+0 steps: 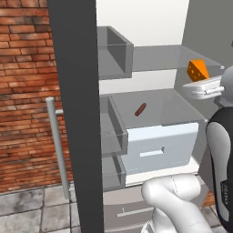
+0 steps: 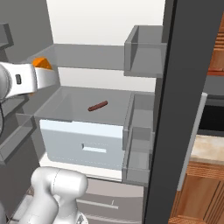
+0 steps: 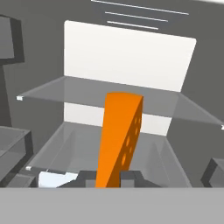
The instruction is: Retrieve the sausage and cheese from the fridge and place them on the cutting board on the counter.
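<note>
Bright orange cheese [image 3: 118, 140], holes dotting its side. Reddish-brown sausage [image 1: 140, 109] on a grey glass shelf [image 1: 154, 109]. Fridge [image 2: 105, 26] interior white, drawer [image 1: 161, 150] pale blue-white (doors dark grey). Red-brown brick wall [image 1: 25, 91], silver handle [image 1: 58, 145].

- I am seeing flat, even rendered light, with no single lamp I can place.
- The white back wall of the fridge [image 1: 136, 20] is glowing brightest; its grey side walls are sitting dim.
- Shadows are staying soft; the glass shelf [image 3: 109, 94] is giving no glare.
- The cheese [image 3: 120, 135] I am holding is showing sharp and saturated.
- Edges are looking slightly jagged; nothing is blurring or bending.
</note>
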### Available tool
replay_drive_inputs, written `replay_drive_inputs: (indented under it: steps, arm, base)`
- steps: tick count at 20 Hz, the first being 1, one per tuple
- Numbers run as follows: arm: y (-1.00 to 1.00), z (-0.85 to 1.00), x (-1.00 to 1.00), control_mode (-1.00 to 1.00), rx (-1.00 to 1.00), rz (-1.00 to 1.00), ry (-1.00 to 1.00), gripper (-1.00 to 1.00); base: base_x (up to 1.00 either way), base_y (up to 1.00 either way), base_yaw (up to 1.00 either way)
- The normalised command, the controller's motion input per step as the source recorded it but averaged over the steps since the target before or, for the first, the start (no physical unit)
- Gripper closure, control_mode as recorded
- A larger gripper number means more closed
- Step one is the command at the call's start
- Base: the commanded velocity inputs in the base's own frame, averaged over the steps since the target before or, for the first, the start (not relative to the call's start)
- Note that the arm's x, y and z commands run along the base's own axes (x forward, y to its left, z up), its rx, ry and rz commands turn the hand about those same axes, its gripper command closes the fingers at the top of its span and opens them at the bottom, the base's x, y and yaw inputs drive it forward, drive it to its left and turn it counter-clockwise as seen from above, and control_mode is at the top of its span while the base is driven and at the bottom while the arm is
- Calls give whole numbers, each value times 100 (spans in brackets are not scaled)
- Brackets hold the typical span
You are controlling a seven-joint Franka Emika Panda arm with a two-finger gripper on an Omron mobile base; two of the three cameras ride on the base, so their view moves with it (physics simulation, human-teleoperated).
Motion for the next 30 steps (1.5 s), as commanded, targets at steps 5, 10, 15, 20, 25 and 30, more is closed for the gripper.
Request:
replay_drive_inputs:
  steps: [5, 10, 15, 20, 25, 30]
  arm:
    - [0, -15, -8, -100, 0, 0, 1, 100]
    - [0, -8, -1, -100, 1, 0, 2, 100]
    - [0, -1, -7, -100, 0, 0, 0, 100]
    - [0, 0, -27, -100, 0, 0, 0, 100]
    - [0, 0, -2, 100, 0, 0, 0, 100]
    - [0, 0, 0, 100, 0, 0, 0, 100]
  base:
    - [0, 0, 0]
    - [0, 0, 0]
    - [0, 0, 0]
    - [0, 0, 0]
    - [-3, 0, 0]
    - [-34, 0, 0]
